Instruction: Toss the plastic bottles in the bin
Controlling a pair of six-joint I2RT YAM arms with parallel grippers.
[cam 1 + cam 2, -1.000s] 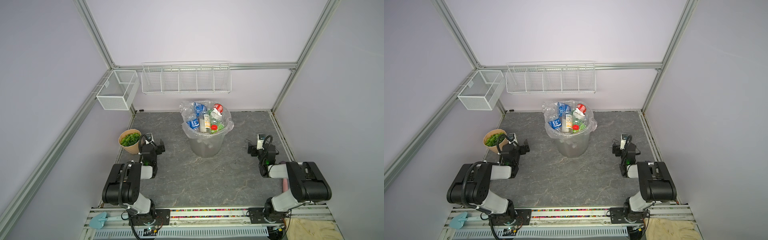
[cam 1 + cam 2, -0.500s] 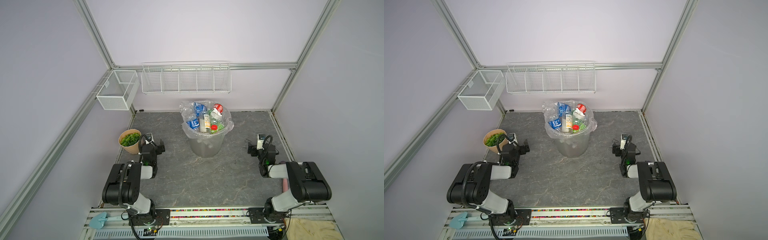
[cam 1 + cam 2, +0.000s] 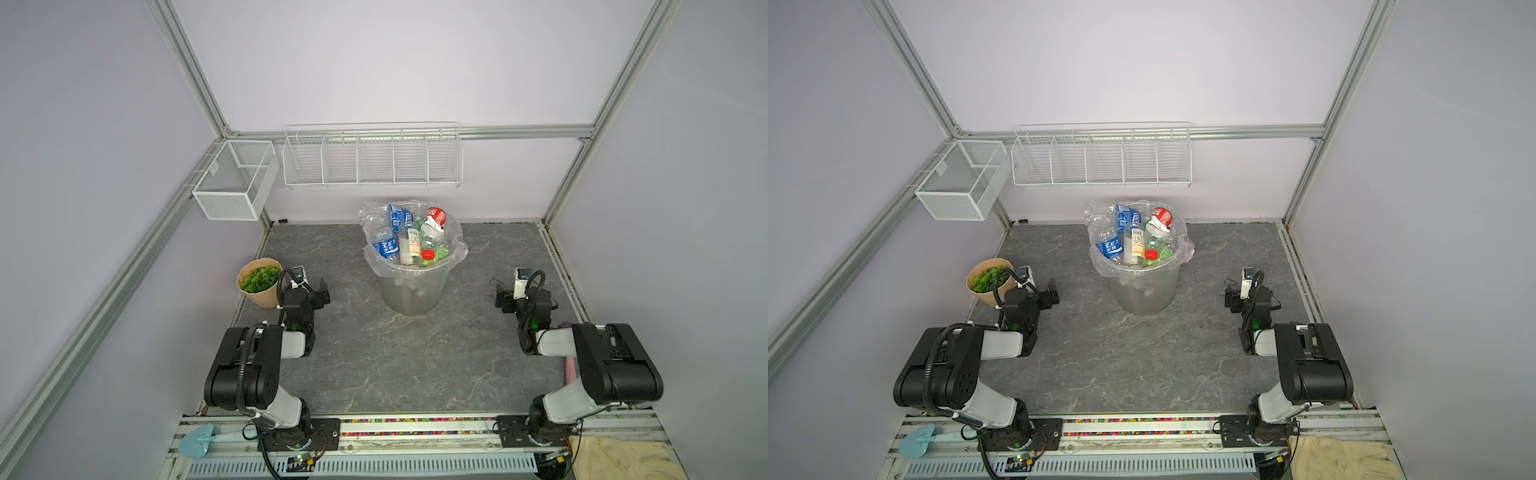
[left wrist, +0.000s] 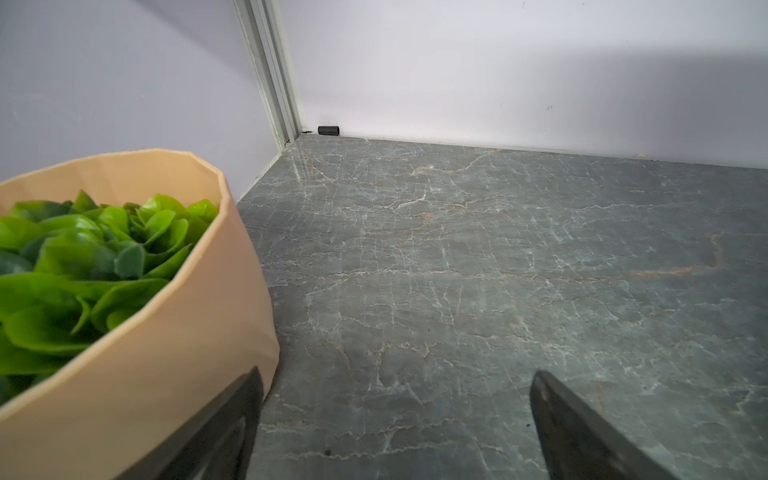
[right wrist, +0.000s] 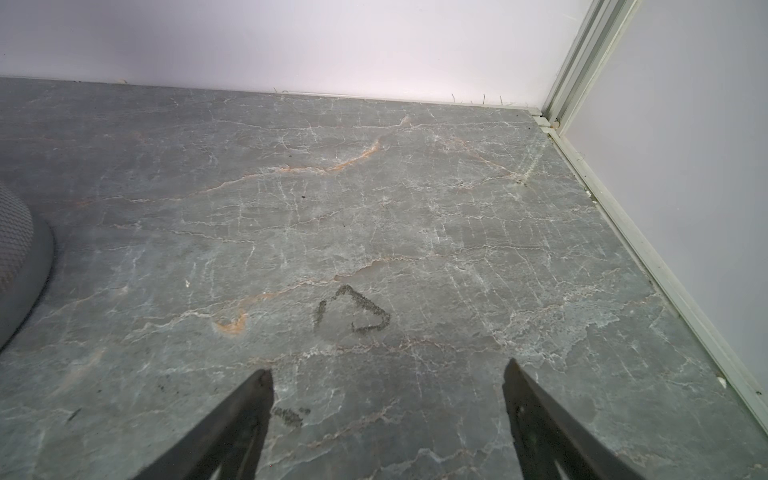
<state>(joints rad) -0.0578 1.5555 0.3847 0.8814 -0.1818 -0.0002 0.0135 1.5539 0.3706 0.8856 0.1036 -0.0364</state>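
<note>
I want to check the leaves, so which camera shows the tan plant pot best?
The left wrist view: the tan pot sits close, leaves and rim clear. Both top views show it small, beside the left arm. The right wrist view misses it.

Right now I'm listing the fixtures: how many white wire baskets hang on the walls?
2. A mesh basket hangs on the left wall near the far corner; a long divided basket hangs on the back wall above the bin.

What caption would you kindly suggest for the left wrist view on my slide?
Open left gripper poised over the grey marbled tabletop, beside a tan faceted pot of green leaves.
</note>
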